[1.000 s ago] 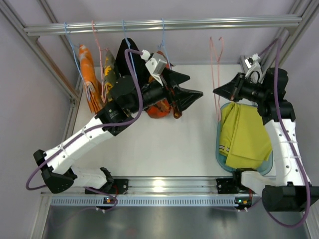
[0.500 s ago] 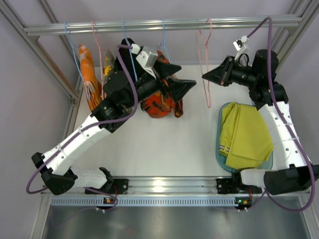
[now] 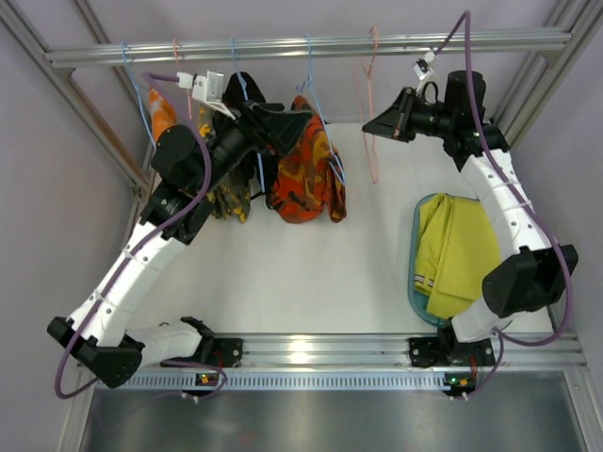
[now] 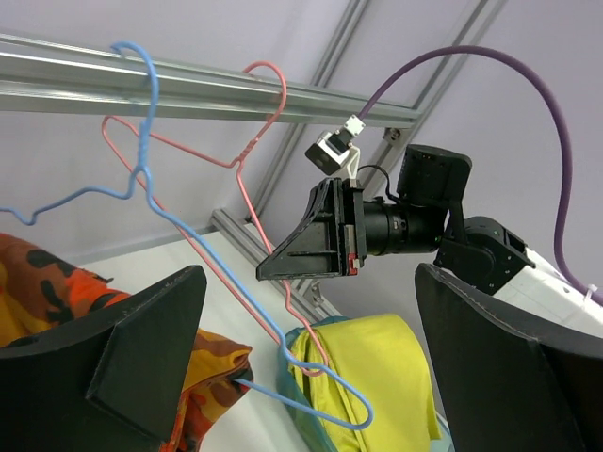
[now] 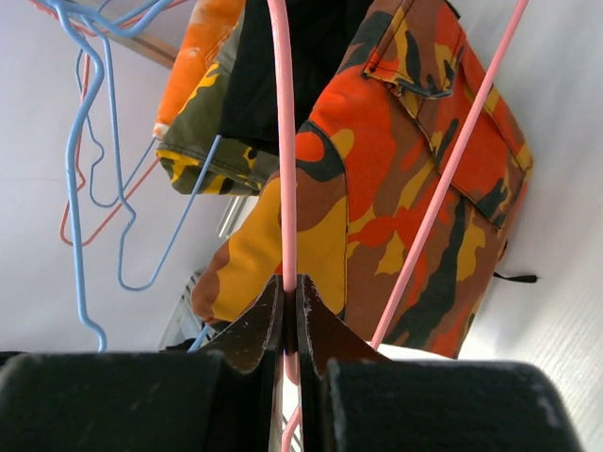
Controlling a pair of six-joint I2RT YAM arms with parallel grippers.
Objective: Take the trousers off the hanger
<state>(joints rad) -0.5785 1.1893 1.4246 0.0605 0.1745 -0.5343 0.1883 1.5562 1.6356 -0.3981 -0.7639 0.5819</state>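
— Along the rail (image 3: 471,41), leftmost?
— Left gripper (image 3: 300,127): fingers spread wide, gripping nothing, just beside orange camo trousers (image 3: 303,179) draped on a blue hanger (image 3: 308,66).
— Further right?
— Pink hanger (image 5: 285,141), hooked over the rail, wire pinched between the pressed-together fingers of the right gripper (image 5: 290,287).
— Far right?
— Yellow trousers (image 3: 462,254), off any hanger, heaped in a teal basket (image 3: 415,282).

Left arm (image 3: 132,273): white shells, black joints, purple cable looping up from the base rail (image 3: 320,350).
Right arm (image 3: 506,200): matching white and black, purple cable arching up across the rail.
Fingers (image 4: 141,367): matte black wedges, both arms.
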